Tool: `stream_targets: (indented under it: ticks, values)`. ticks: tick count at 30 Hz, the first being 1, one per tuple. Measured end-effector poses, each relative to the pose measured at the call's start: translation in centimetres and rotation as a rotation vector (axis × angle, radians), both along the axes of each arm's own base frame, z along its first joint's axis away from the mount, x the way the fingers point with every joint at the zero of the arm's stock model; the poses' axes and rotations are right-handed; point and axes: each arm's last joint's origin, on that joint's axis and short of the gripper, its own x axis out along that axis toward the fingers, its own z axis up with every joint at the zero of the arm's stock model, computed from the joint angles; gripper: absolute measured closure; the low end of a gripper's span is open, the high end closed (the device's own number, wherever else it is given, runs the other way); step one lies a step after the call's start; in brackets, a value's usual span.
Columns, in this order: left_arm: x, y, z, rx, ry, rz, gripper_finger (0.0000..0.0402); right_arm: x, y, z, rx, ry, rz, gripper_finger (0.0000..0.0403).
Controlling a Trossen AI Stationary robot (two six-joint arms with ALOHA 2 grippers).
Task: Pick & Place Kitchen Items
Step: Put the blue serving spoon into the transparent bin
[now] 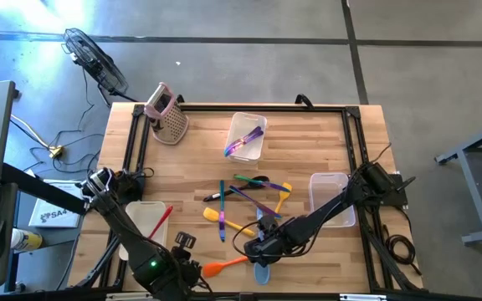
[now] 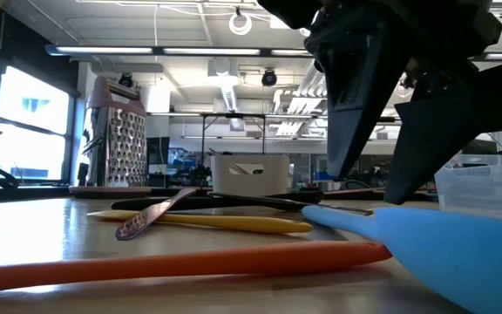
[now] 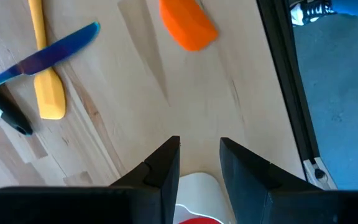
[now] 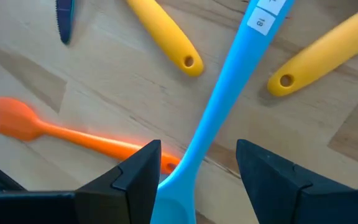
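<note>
A light blue spatula (image 1: 262,269) lies near the table's front edge, its handle (image 4: 222,106) pointing away. My right gripper (image 1: 263,247) is open just above it, one finger on each side of the handle near the head (image 4: 197,152); in the low view (image 2: 369,196) I cannot tell whether the fingers touch it. An orange spatula (image 1: 224,267) lies to its left. Yellow spatulas (image 1: 224,221), a blue knife (image 1: 222,209) and other utensils lie mid-table. My left gripper (image 1: 184,242) is open and empty (image 3: 199,146) beside a white bin (image 1: 141,219) holding a red utensil (image 1: 161,221).
A white bin (image 1: 248,138) with purple utensils stands at the far middle, a clear bin (image 1: 333,196) at the right under my right arm. A pink grater (image 1: 167,113) stands at the far left corner. The black frame rail (image 3: 291,93) runs along the table's edge.
</note>
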Motion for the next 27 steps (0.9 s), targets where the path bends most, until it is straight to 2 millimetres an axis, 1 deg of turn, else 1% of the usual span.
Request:
stream_targets:
  ticks: [9, 15, 22, 27]
  values:
    - [-0.5, -0.4, 0.0, -0.001, -0.003, -0.017, 0.0293, 0.1, 0.0, -0.2, 0.005, -0.004, -0.017, 0.0200]
    - [-0.5, -0.5, 0.0, -0.002, -0.011, -0.009, 0.0293, 0.4, 0.0, -0.6, 0.017, -0.004, -0.015, 0.0200]
    - [-0.4, -0.6, 0.0, -0.016, -0.021, -0.006, 0.0293, 0.4, 0.0, -0.6, 0.011, -0.007, -0.018, 0.0200]
    - [-0.4, -0.6, 0.0, -0.016, -0.021, -0.006, 0.0293, 0.7, 0.1, -2.3, -0.006, 0.029, -0.019, 0.0200]
